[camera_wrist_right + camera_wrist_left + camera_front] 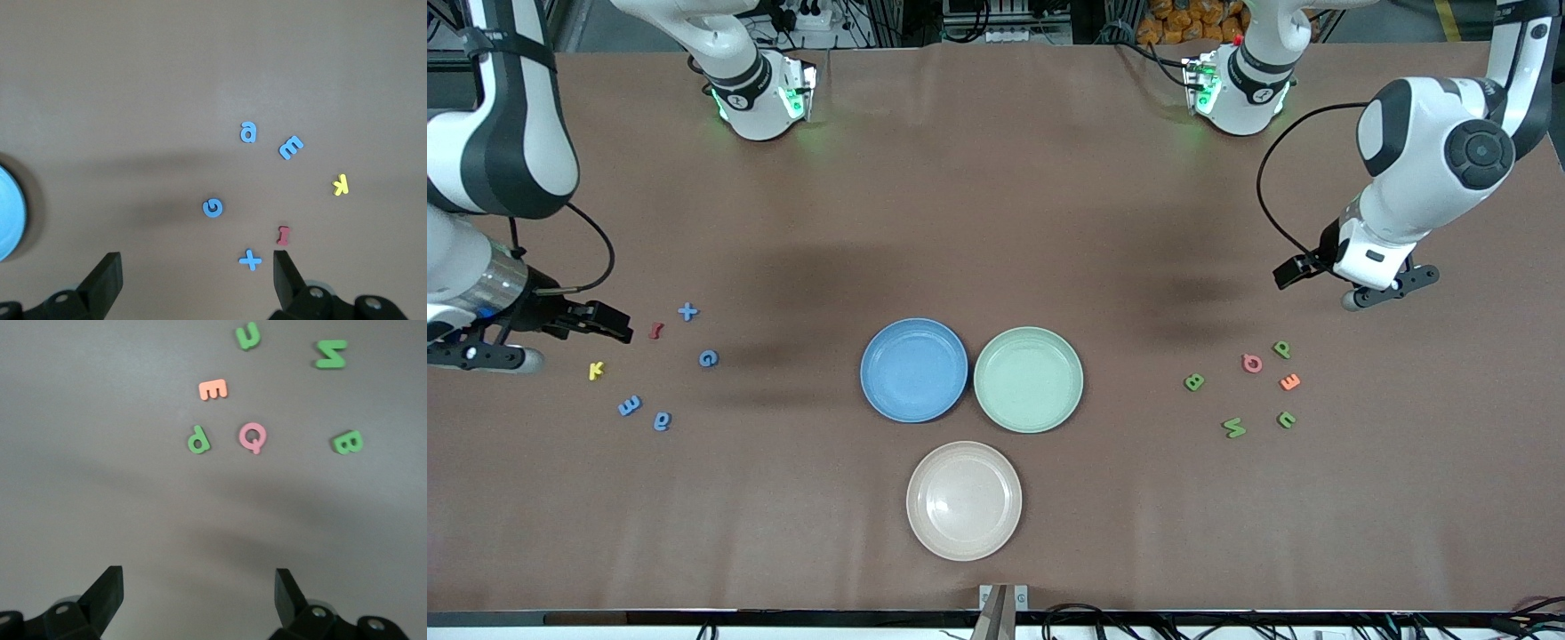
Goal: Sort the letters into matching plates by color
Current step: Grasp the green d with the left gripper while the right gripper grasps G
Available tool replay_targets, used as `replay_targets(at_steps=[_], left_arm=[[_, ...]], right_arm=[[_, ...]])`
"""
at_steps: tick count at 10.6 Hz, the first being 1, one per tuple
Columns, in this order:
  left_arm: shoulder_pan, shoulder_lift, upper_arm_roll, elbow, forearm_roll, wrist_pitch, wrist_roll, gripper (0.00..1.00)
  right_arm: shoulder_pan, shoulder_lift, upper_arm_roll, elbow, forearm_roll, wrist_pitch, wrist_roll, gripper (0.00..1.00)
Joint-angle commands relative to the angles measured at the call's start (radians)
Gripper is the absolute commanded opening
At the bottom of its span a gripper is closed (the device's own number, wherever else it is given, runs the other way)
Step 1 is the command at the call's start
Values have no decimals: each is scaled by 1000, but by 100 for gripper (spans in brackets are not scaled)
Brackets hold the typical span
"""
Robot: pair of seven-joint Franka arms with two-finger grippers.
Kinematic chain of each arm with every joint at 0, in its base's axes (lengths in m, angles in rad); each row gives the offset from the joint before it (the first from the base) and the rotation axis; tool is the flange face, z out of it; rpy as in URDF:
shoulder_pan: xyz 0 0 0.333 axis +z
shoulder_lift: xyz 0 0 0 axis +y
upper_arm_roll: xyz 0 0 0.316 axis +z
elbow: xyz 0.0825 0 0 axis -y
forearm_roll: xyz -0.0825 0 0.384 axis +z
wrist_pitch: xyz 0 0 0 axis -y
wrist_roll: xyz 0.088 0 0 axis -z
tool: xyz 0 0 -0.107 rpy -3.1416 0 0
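At table centre, blue plate (913, 370) and green plate (1028, 380) are set side by side, touching. Blue letters (708, 358) are scattered toward right arm's end, green letters (1194, 382) toward left arm's. Right gripper (605, 322) and left gripper (1347, 283) are held wide open, nothing gripped, each over table nr its letters.

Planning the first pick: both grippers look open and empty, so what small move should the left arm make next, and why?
Probably lower the open left gripper toward the small green foam letter P, the green letter that lies closest to it. All four green letters lie loose on the brown table and the pale mint green plate holds nothing. The right gripper hangs open over the blue letters.
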Motion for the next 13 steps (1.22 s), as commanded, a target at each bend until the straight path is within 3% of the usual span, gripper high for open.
replay_targets(at_steps=[1,7,10,13], left_arm=[[2,66,-9,-28,67,103,-152,100],[5,247,-8,-38,113,269,-382,100],[69,317,-8,-30,113,384,-396,100],[85,377,-6,14,113,405,-398,100]], right_arm=[[-24,-7,14,-130,15,149,-47,100],[-32,73,35,-238,55,276,-75,100],[-35,105,46,-320,68,410,-86,100],[-38,171,52,-359,66,527,-142,100]])
